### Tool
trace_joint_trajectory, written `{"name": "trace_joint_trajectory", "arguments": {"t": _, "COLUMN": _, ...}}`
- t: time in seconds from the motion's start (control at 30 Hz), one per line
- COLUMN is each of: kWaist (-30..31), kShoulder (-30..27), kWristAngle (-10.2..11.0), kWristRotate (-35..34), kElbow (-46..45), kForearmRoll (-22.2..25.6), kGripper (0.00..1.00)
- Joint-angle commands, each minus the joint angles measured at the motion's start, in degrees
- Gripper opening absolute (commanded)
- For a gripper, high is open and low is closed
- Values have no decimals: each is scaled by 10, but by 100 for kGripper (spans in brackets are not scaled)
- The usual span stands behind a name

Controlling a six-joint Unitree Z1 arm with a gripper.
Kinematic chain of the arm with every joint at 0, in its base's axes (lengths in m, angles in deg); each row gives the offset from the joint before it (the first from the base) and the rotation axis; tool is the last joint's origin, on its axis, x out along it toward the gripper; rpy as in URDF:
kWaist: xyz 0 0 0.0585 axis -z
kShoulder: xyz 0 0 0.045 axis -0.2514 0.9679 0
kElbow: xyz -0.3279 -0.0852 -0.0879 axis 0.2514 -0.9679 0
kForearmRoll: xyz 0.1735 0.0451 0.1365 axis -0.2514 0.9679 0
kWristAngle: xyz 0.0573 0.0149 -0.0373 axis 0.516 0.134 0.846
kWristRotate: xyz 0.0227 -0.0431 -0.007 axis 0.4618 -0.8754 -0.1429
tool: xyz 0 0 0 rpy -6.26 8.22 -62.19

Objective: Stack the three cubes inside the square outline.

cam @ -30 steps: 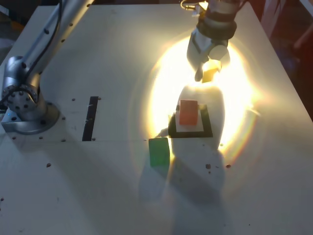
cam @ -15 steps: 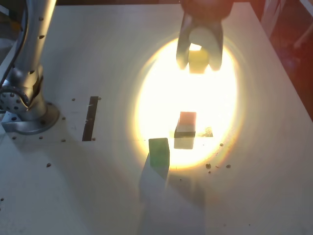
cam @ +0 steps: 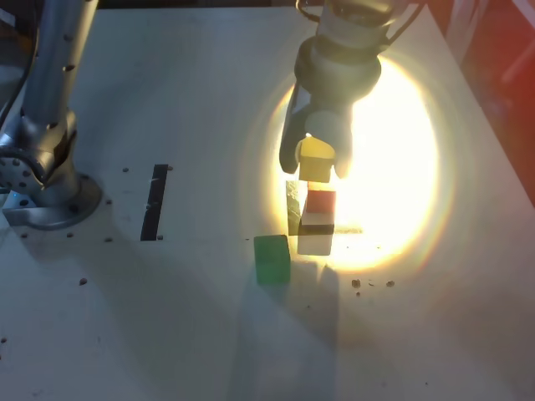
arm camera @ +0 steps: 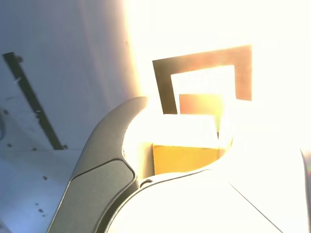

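My gripper (cam: 316, 164) is shut on the yellow cube (cam: 316, 159) and holds it just above the red cube (cam: 321, 203). The red cube stands inside the square outline (cam: 293, 214), which strong glare mostly washes out in the exterior view. The green cube (cam: 272, 257) sits on the table outside the outline, toward the near edge on the exterior view's left. In the wrist view the yellow cube (arm camera: 184, 158) fills the space between the fingers (arm camera: 104, 170). Beyond it there, the red cube (arm camera: 201, 103) lies within the black square outline (arm camera: 163, 85).
A straight black tape strip (cam: 155, 200) lies on the white table (cam: 167, 317) toward the exterior view's left, and the arm's base (cam: 46, 180) stands beside it. A bright light patch (cam: 393, 175) covers the area around the outline. Small dark specks (cam: 368, 284) dot the tabletop.
The gripper has carried the yellow cube from the far side of the table toward the near side and lower. It now hangs directly over the red cube. The red and green cubes have not moved.
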Motion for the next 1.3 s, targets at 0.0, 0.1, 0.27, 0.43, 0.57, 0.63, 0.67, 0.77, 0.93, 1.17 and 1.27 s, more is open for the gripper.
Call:
{"name": "trace_joint_trajectory", "arguments": {"t": 0.0, "kWaist": -7, "kShoulder": -2, "kWristAngle": -4, "kWristRotate": 5, "kElbow": -11, "kForearmRoll": -17, "kGripper": 16}}
{"name": "trace_joint_trajectory", "arguments": {"t": 0.1, "kWaist": -15, "kShoulder": 1, "kWristAngle": -12, "kWristRotate": 12, "kElbow": -27, "kForearmRoll": -44, "kGripper": 16}}
{"name": "trace_joint_trajectory", "arguments": {"t": 0.27, "kWaist": -25, "kShoulder": 2, "kWristAngle": -18, "kWristRotate": 16, "kElbow": -44, "kForearmRoll": -63, "kGripper": 16}}
{"name": "trace_joint_trajectory", "arguments": {"t": 0.43, "kWaist": -26, "kShoulder": 0, "kWristAngle": -18, "kWristRotate": 16, "kElbow": -45, "kForearmRoll": -64, "kGripper": 16}}
{"name": "trace_joint_trajectory", "arguments": {"t": 0.57, "kWaist": -26, "kShoulder": -1, "kWristAngle": -19, "kWristRotate": 16, "kElbow": -44, "kForearmRoll": -64, "kGripper": 16}}
{"name": "trace_joint_trajectory", "arguments": {"t": 0.63, "kWaist": -26, "kShoulder": -2, "kWristAngle": -20, "kWristRotate": 16, "kElbow": -43, "kForearmRoll": -64, "kGripper": 16}}
{"name": "trace_joint_trajectory", "arguments": {"t": 0.67, "kWaist": -26, "kShoulder": -3, "kWristAngle": -21, "kWristRotate": 16, "kElbow": -43, "kForearmRoll": -64, "kGripper": 16}}
{"name": "trace_joint_trajectory", "arguments": {"t": 0.77, "kWaist": -26, "kShoulder": -4, "kWristAngle": -22, "kWristRotate": 16, "kElbow": -42, "kForearmRoll": -64, "kGripper": 18}}
{"name": "trace_joint_trajectory", "arguments": {"t": 0.93, "kWaist": -26, "kShoulder": -3, "kWristAngle": -22, "kWristRotate": 15, "kElbow": -42, "kForearmRoll": -65, "kGripper": 26}}
{"name": "trace_joint_trajectory", "arguments": {"t": 1.17, "kWaist": -26, "kShoulder": -3, "kWristAngle": -25, "kWristRotate": 15, "kElbow": -41, "kForearmRoll": -65, "kGripper": 72}}
{"name": "trace_joint_trajectory", "arguments": {"t": 1.27, "kWaist": -26, "kShoulder": -4, "kWristAngle": -26, "kWristRotate": 15, "kElbow": -40, "kForearmRoll": -65, "kGripper": 89}}
